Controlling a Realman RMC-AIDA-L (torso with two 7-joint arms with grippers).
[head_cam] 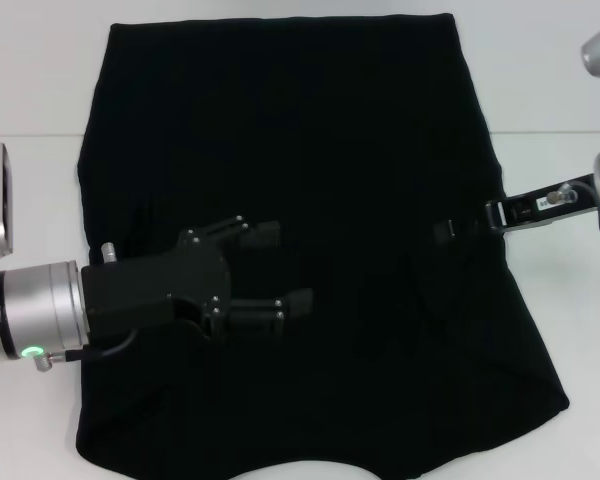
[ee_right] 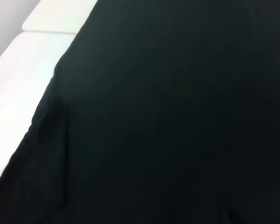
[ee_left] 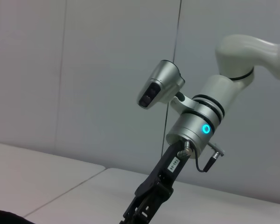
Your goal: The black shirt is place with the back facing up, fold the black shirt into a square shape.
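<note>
Nearest the head camera, the left gripper [head_cam: 280, 270] is reaching in from the robot's left side, its black fingers [head_cam: 298, 301] spread apart and hanging over the middle-left part of the black shirt [head_cam: 310, 150]; whether they touch the cloth cannot be told. Black shirt is lying spread flat on the white table [head_cam: 540, 90], covering most of it, with its curved edge toward the robot. Right gripper [head_cam: 458, 226] is coming in low from the robot's right side and is sitting at the shirt's right edge; its finger state cannot be told against the dark cloth. Black shirt [ee_right: 177, 116] is filling the right wrist view, table [ee_right: 23, 60] showing beside it. Right gripper [ee_left: 147, 203] is appearing in the left wrist view.
</note>
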